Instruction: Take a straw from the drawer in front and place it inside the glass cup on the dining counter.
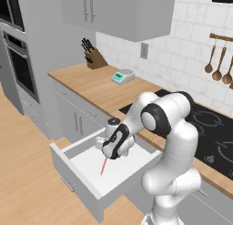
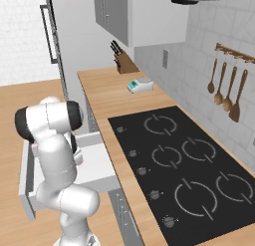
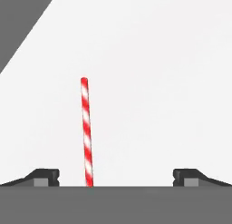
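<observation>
The drawer (image 1: 86, 183) stands pulled out below the wall counter, its white floor bare except for the red and white striped straw (image 1: 103, 166) lying flat on it. My gripper (image 1: 108, 156) hangs inside the drawer just above the straw's far end, pointing down. In the hand view the straw (image 3: 86, 132) runs lengthwise between my two wide-apart fingertips (image 3: 45, 177), closer to the left one, and my gripper (image 3: 116, 177) is open and holds nothing. From the right base view my arm hides most of the drawer (image 2: 94, 165). The glass cup and dining counter are out of view.
The wall counter (image 1: 95, 89) carries a knife block (image 1: 93, 59) and a small kitchen scale (image 1: 123, 76). A black cooktop (image 2: 184, 165) lies to the right. Wooden utensils (image 2: 226, 90) hang on the tiled wall. An oven tower (image 1: 18, 64) stands at the left.
</observation>
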### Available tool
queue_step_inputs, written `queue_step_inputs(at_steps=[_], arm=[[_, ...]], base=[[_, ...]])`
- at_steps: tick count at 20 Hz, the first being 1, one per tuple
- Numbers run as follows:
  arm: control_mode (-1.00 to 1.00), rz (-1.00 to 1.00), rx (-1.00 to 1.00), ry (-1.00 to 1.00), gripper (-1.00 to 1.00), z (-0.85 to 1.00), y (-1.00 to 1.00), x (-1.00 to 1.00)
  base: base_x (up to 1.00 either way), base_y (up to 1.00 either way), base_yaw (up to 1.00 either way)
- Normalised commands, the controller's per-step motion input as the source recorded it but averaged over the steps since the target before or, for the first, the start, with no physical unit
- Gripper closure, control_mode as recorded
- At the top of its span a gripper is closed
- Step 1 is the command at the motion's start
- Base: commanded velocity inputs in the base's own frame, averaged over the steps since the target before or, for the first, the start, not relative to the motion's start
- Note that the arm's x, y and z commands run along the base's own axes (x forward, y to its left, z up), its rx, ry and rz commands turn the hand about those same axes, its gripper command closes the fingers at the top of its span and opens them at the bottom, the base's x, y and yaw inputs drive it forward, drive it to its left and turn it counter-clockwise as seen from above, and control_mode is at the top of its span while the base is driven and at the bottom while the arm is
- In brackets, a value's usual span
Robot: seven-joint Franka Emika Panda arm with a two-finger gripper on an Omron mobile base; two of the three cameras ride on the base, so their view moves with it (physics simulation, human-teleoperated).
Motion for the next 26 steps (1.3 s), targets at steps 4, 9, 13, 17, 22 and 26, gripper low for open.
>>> queue_step_inputs(at_steps=[4, 9, 13, 17, 22, 26], arm=[[-1.0, -0.14, 0.0, 0.09, -1.0, -0.25, 0.2, 0.39], [-1.0, -0.14, 0.0, 0.15, -1.0, -0.28, 0.31, 0.5], [-1.0, -0.12, 0.0, 0.12, -1.0, -0.29, 0.04, 0.12], [-1.0, -0.09, 0.0, 0.08, -1.0, -0.25, -0.01, 0.02], [-1.0, -0.06, 0.0, 0.01, -1.0, -0.24, -0.22, -0.01], [-1.0, -0.01, -0.01, 0.0, -1.0, -0.42, -0.2, -0.16]], base=[[0.0, 0.0, 0.0], [0.0, 0.0, 0.0], [0.0, 0.0, 0.0], [0.0, 0.0, 0.0], [0.0, 0.0, 0.0], [0.0, 0.0, 0.0]])
